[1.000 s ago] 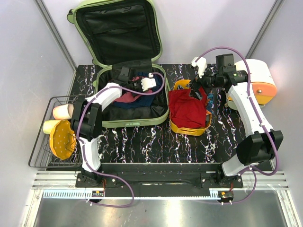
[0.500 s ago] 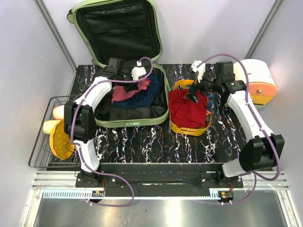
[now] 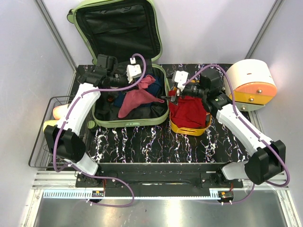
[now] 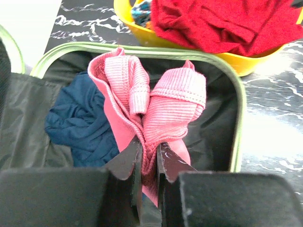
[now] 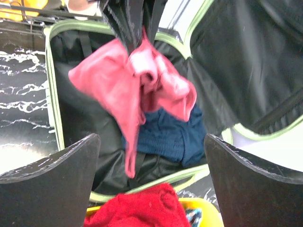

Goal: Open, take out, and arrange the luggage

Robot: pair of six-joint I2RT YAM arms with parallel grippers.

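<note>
I start nearest me, on the marbled black bench (image 3: 142, 142). A wire basket (image 3: 39, 137) sits at 9 o'clock and a yellow tray (image 3: 190, 130) at 3 o'clock, with a red cloth (image 3: 188, 109) in it. Between them the luggage (image 3: 129, 124) lies open. Its base is flat on the bench and its lid stands up at 12 o'clock against the back wall. My left jaws are clenched on a bunched pink cloth (image 4: 158, 106), held above the base, and a navy cloth (image 4: 75, 118) lies inside. My right jaws are released, spread wide on nothing, over the tray's 9 o'clock edge and facing the pink cloth. Farther off, at 2 o'clock, stands a white-and-orange chest of drawers.
</note>
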